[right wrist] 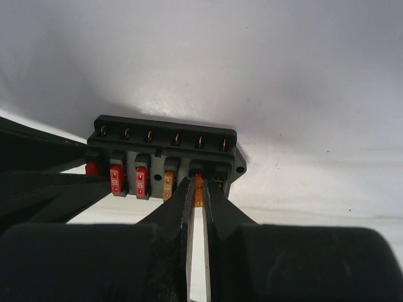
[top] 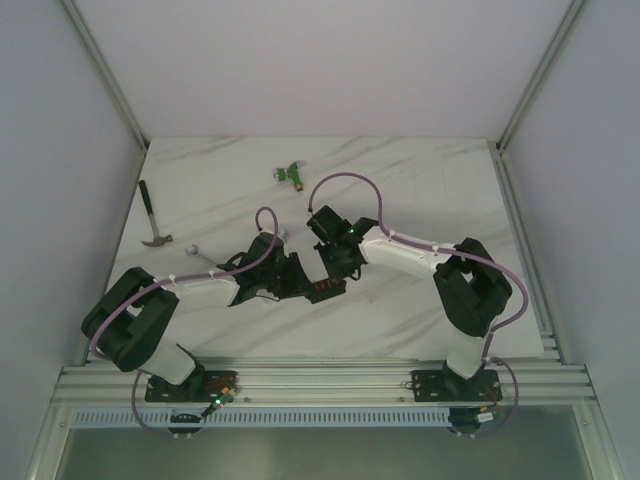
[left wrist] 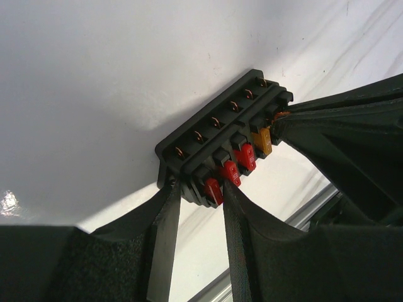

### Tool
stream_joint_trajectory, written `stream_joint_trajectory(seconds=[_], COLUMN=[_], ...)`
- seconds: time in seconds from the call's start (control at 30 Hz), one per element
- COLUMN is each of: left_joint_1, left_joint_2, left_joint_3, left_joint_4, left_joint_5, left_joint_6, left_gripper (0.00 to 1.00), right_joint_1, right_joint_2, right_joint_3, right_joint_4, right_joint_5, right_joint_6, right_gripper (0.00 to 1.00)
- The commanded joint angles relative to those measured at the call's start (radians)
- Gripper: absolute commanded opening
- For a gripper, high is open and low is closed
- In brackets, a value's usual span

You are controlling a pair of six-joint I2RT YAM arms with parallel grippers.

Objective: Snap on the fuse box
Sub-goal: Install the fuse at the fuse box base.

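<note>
Scene: A small black rectangular plastic fuse box (top: pixel 322 291) is being held flat on the white marble-patterned worktop (top: pixel 420 180), in the middle between the two arms.
Left gripper: One end of the fuse box is being clamped across its width by the left gripper (left wrist: pixel 198 192), with a finger on either side and the end red fuse between them.
Right gripper: The right gripper (right wrist: pixel 198 184) is being pinched almost together on a small amber blade fuse (right wrist: pixel 199 196) standing in the fifth slot.
Step in hand: The amber blade fuse is judged as being pressed home while the fuse box is being steadied from the other end.
Next move: A straight push down along the slot is being called for, with the fuse box prevented from sliding or tipping. A skewed push could jam the fuse or lever the box up out of the left gripper.
Slots filled: Three red blade fuses (right wrist: pixel 117 179) and a seated amber fuse (right wrist: pixel 169 184) are being carried side by side in the first four of six slots.
Last slot: The sixth slot (right wrist: pixel 220 170) is showing dark and is appearing unfilled, though this cannot be told for certain.
Elsewhere: A green T-shaped plastic connector (top: pixel 291 173) and a small black-handled hammer (top: pixel 153 218) are lying well apart from the work.
</note>
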Motion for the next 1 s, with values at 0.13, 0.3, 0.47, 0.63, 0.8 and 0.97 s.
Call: stream_joint_trajectory(seconds=[0.13, 0.3, 0.47, 0.63, 0.8, 0.97], left_joint_1=[-0.001, -0.002, -0.002, -0.003, -0.002, -0.002], left_joint_2=[0.018, 0.018, 0.020, 0.020, 0.013, 0.018], left_joint_3=[0.017, 0.014, 0.017, 0.011, 0.005, 0.008], left_joint_4=[-0.041, -0.041, -0.041, -0.041, -0.041, -0.041], left_joint_5=[-0.004, -0.007, -0.010, -0.011, -0.013, -0.013], left_joint_6=[0.009, 0.008, 0.005, 0.002, 0.002, 0.001], left_gripper=[0.42, 0.42, 0.41, 0.41, 0.41, 0.40], right_joint_1=[0.055, 0.067, 0.075, 0.073, 0.028, 0.009], right_joint_2=[0.176, 0.182, 0.196, 0.234, 0.232, 0.250], right_joint_3=[-0.027, -0.006, 0.000, -0.035, -0.115, -0.142], right_joint_4=[-0.126, -0.134, -0.124, -0.111, -0.096, -0.098], right_joint_5=[0.014, 0.018, -0.006, 0.006, 0.039, 0.064], right_joint_6=[0.002, 0.004, 0.008, 0.017, 0.017, 0.002], right_gripper=[0.00, 0.00, 0.00, 0.00, 0.00, 0.00])
